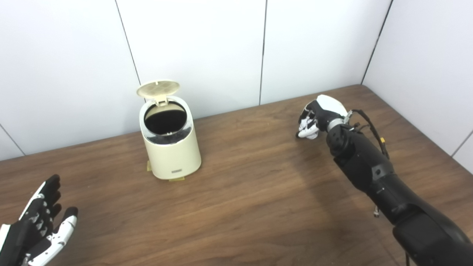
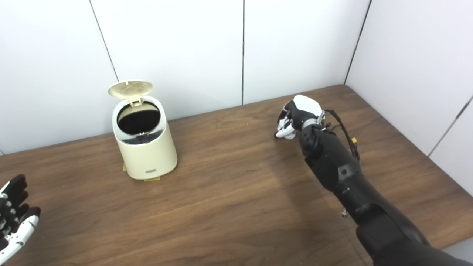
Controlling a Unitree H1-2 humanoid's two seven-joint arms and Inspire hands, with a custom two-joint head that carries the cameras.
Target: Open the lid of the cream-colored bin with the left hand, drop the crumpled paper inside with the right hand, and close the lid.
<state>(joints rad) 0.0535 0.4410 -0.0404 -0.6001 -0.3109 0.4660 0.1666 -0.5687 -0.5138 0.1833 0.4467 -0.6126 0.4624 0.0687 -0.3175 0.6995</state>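
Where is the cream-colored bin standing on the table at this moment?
The cream-colored bin stands left of centre on the table, close to the wall, its lid up, well apart from both hands.

Both views look down from the robot's head, forward across the bench [image 1: 236,192] toward the white wall panels at its far edge. The two cameras sit side by side, so the scenes nearly match. In the right eye view everything lies further left: the bin [image 2: 144,144] is closer to the left border, and the left hand [image 2: 13,218] is partly cut off. The left eye view shows that hand [image 1: 38,225] more fully. Both share bin, right hand [image 1: 319,116] and the far right corner.
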